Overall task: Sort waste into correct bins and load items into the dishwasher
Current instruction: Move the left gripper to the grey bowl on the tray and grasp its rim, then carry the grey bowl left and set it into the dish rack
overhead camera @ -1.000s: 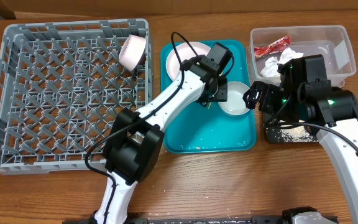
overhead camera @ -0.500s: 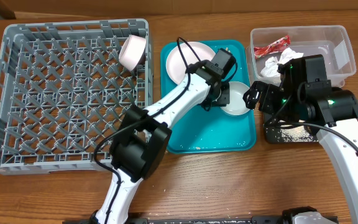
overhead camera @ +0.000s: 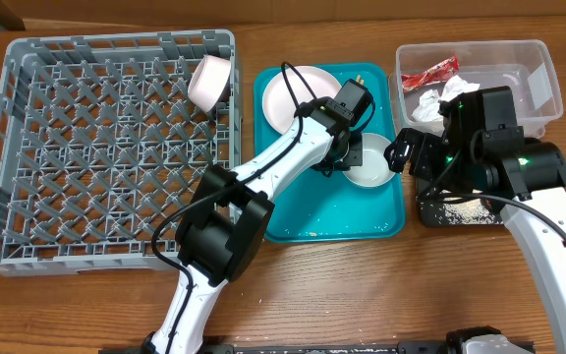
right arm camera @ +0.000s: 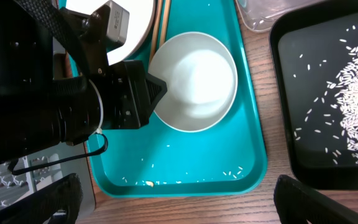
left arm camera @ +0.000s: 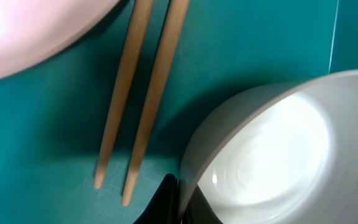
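Wooden table [overhead camera: 362, 295] carries everything, and the largest thing on it, the grey dish rack [overhead camera: 106, 147] at the left, is where I judge the bowl must go. The left gripper [overhead camera: 345, 155] is low over the teal tray [overhead camera: 327, 221], at the left rim of the white bowl [overhead camera: 371, 162]. The left wrist view shows the dark fingers [left arm camera: 166, 199] right at this rim, already pinching it. I think a grip on such a thin, smooth rim can slip, and then the bowl tips and drops back on the tray. It can also push the 2 chopsticks [left arm camera: 142, 93], which lie side by side just beside the bowl, between it and the pale-pink plate [overhead camera: 308, 79]. On the way to the rack the small cup [overhead camera: 210, 81], tilted at the right wall, can be knocked if the bowl passes low. Around: the clear tub [overhead camera: 534, 59] holds the red wrapper [overhead camera: 430, 73] and the white tissue [overhead camera: 450, 96], and the black tray [right arm camera: 291, 56] holds most rice grains [right arm camera: 353, 106]. The right gripper [right arm camera: 178, 186] hangs above the teal tray with fingers spread wide and empty, near the left arm, so the 2 may collide. A few grains [right arm camera: 232, 174] lie on the teal tray.
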